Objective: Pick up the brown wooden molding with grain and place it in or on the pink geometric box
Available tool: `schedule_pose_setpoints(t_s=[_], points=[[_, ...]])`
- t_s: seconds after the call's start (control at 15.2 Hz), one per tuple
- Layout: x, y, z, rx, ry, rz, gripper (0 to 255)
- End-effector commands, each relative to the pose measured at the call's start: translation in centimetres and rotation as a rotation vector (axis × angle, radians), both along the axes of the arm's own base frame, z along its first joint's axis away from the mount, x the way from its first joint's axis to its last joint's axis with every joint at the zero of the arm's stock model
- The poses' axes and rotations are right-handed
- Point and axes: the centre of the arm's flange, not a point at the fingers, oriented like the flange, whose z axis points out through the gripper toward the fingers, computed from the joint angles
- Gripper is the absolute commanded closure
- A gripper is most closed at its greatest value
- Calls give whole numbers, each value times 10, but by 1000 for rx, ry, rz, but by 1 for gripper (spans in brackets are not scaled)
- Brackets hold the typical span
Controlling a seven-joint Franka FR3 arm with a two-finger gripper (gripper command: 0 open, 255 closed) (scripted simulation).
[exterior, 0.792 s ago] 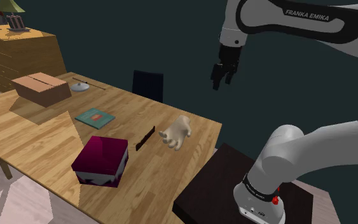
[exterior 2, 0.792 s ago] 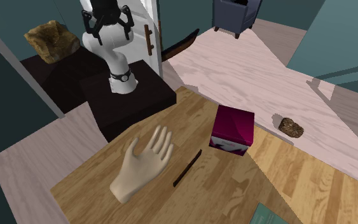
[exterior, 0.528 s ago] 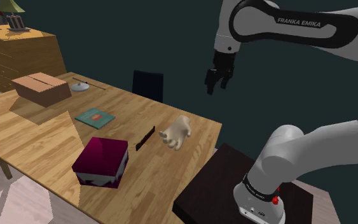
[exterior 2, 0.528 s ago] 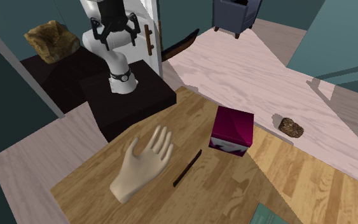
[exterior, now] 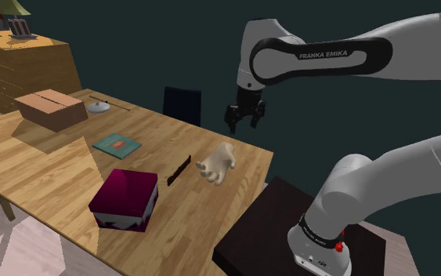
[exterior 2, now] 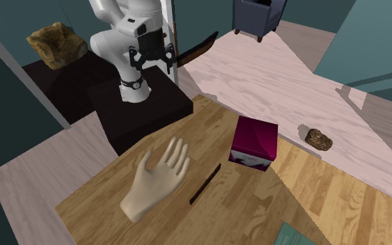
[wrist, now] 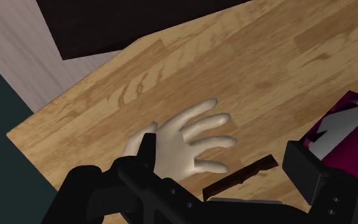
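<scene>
Swung lower since the earlier frames, the tool (exterior: 243, 124) hangs over the counter (exterior: 46, 168) with fingers spread and empty, seemingly lining up on the thin dark brown molding (wrist: 241, 179) lying flat beneath it, beside a pale model hand (wrist: 187, 143). Its black body just clears the strip's near end; the pink box (wrist: 346, 137) beyond is cut off.

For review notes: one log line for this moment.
gripper: open, empty, aloft | molding: on table between hand model and pink box

shoulder: you look from beside stand (exterior: 250, 235) over table (exterior: 46, 172) | second: you face arm (exterior 2: 118, 52) across it | wrist: close over shared hand model (wrist: 187, 140)
</scene>
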Motion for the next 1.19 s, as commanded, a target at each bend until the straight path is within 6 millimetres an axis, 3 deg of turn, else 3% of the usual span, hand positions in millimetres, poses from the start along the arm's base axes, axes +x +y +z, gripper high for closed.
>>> schedule_pose_setpoints(t_s=[0.0, 0.59, 1.12], points=[[14, 10, -21, -2, -7, -56, 0], [82, 45, -109, -12, -30, -293, 0], [150, 61, -187, -21, -50, -504, 0]])
